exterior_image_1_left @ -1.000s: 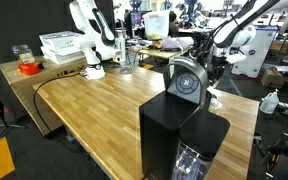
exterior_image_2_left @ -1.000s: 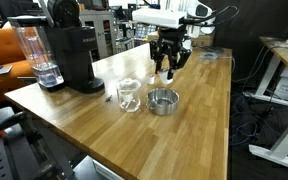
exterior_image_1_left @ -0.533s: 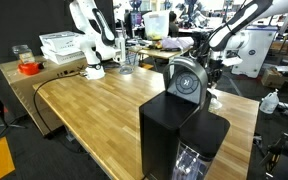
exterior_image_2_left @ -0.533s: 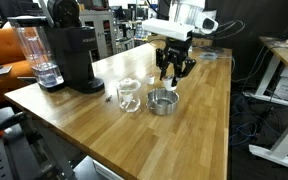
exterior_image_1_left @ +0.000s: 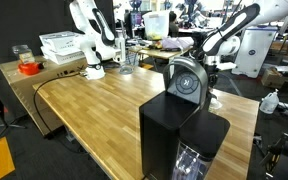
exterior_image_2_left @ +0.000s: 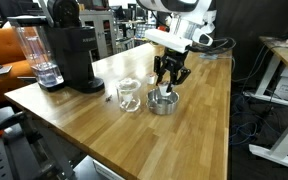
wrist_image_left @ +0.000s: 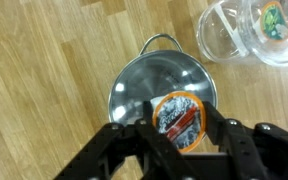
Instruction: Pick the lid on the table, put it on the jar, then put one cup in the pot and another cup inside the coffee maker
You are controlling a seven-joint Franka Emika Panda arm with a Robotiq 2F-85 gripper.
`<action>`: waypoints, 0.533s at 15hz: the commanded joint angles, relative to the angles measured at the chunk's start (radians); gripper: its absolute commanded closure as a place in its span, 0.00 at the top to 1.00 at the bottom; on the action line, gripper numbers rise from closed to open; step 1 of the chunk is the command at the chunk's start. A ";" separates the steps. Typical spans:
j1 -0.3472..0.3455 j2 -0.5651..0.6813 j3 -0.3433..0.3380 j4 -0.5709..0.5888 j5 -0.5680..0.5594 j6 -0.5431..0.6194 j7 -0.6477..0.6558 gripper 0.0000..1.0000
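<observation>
Coffee maker (exterior_image_2_left: 72, 55): left of frame in an exterior view, well apart from my work.
Jar (exterior_image_2_left: 129, 95): centre-left on the tabletop (exterior_image_2_left: 104, 140), just beside the pot; upper right in the wrist view.
Pot (wrist_image_left: 164, 95): centre of the wrist view, right under me.
Cup (wrist_image_left: 179, 118): gripped in my claw (wrist_image_left: 177, 135), over the pot's mouth.
Risk: I judge that if I let go off-centre the cup could hit the rim, tip out, or nudge the jar.

Orange-topped cup (wrist_image_left: 178, 118) with dark print, shiny silver pot (wrist_image_left: 134, 90), light wood-grain table (wrist_image_left: 44, 70).
</observation>
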 commanded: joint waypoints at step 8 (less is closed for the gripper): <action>-0.023 0.038 0.028 0.051 0.026 -0.088 -0.014 0.33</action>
